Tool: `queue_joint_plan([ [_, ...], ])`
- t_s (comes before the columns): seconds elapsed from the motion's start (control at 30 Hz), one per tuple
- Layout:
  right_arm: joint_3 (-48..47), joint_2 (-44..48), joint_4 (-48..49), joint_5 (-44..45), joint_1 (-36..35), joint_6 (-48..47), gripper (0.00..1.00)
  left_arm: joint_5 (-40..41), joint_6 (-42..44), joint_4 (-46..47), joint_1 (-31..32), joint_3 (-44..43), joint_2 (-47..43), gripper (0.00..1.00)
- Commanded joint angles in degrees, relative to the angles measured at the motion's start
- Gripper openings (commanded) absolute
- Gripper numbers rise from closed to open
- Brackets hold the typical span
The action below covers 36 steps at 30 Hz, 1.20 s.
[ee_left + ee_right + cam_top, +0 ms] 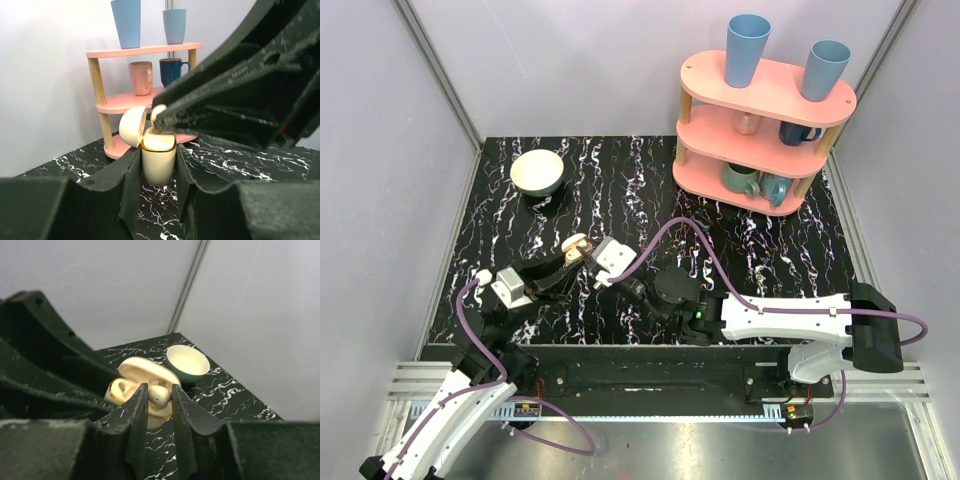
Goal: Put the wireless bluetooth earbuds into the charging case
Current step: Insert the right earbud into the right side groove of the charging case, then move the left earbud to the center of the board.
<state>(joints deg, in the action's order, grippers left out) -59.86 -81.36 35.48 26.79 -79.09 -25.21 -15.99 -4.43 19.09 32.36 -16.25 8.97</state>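
My left gripper (572, 256) is shut on the cream charging case (158, 162) and holds it upright just above the black marble table, with its lid (132, 126) hinged open to the left. In the top view the case (578, 244) is left of centre. My right gripper (601, 265) is shut on one cream earbud (161, 395) and holds it right over the case's open top (131, 385). The earbud (158, 112) touches or nearly touches the gold rim. One socket (119, 388) looks empty. The second earbud is out of view.
A cream bowl (537, 172) stands at the back left, and shows behind the case in the right wrist view (187, 362). A pink three-tier shelf (760, 110) with blue cups and mugs stands at the back right. Both arms meet in the middle.
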Motion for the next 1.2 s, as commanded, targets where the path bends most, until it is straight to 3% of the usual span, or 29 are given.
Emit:
queue_joint_plan([
  [0.0, 1.1, 0.9, -3.6, -4.0, -0.7, 2.3, 0.32, 1.8, -0.1, 6.2, 0.1, -0.4, -0.9, 0.00],
  [0.43, 1.8, 2.2, -1.0, -2.4, -0.7, 2.0, 0.51, 2.1, -0.1, 6.0, 0.1, -0.4, -0.8, 0.00],
  [0.53, 1.5, 3.1, 0.7, -1.6, -0.8, 1.9, 0.61, 2.1, -0.1, 5.9, 0.1, -0.4, -0.6, 0.00],
  [0.6, -0.5, 4.2, -0.8, -2.9, -0.8, 2.0, 0.75, 2.1, 0.2, 5.6, 0.1, -0.5, -0.6, 0.00],
  [0.9, -3.9, 8.6, 0.4, -2.6, -0.7, 5.1, 0.80, 2.2, 0.8, 4.9, 0.1, -0.9, -0.6, 0.00],
  [1.17, -6.4, 9.7, -1.9, 15.8, 2.9, 11.4, 0.84, 2.0, 3.9, 2.2, 0.1, -2.9, -1.7, 0.00],
])
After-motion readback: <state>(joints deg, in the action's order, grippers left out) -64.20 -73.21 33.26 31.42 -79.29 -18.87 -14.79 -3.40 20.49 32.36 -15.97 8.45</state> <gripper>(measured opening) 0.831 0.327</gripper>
